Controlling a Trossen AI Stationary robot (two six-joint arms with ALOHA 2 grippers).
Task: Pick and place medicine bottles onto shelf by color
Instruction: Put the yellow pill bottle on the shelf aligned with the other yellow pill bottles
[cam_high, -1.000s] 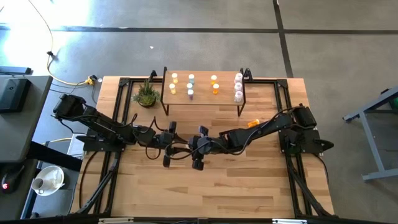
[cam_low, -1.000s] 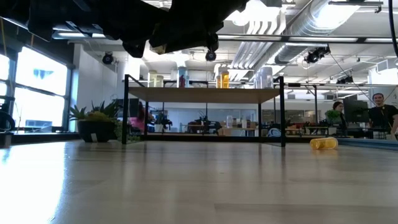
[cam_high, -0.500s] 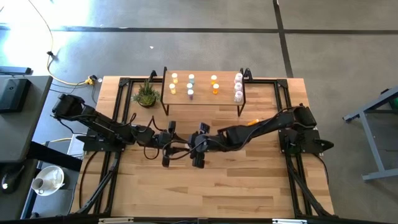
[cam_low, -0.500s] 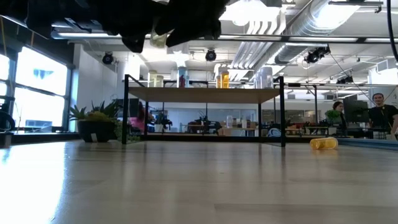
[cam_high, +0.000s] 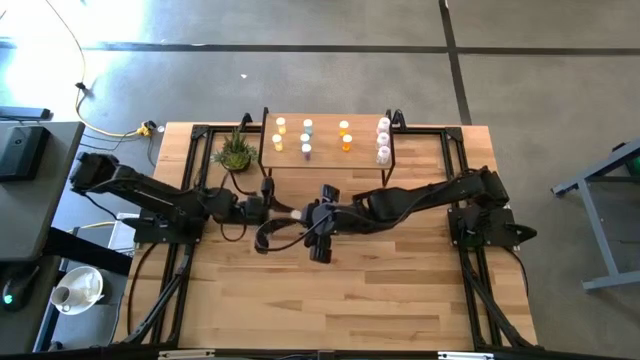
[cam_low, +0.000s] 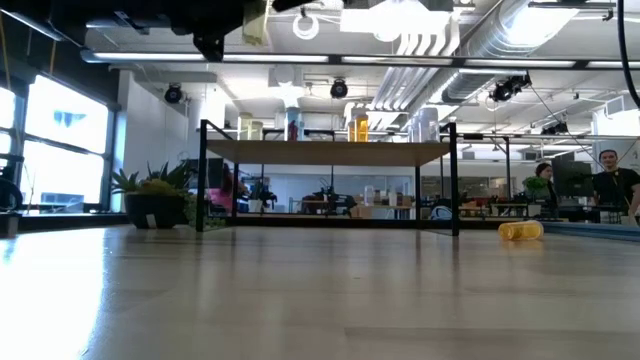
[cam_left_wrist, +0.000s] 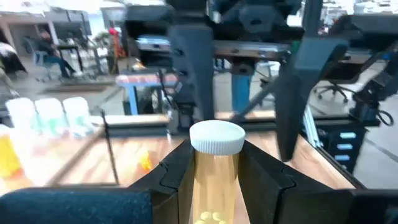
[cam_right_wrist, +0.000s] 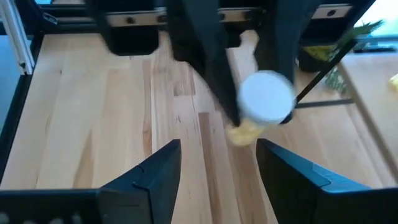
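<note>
Above the wooden table (cam_high: 400, 290), left gripper (cam_high: 275, 211) clamps a yellow bottle (cam_left_wrist: 216, 168); right gripper (cam_high: 312, 222) gapes empty

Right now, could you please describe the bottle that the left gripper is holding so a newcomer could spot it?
Start at the shelf at the table's far edge; just in front of it the two arms meet. There the left gripper clamps a yellow, white-capped bottle, the only one in the air.

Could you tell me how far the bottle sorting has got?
Done: about ten bottles stand on the shelf, grouped by colour. In hand: the left claw grips a yellow bottle; the right claw is open, facing it. Left: that bottle and the yellow one lying on the table.
</note>
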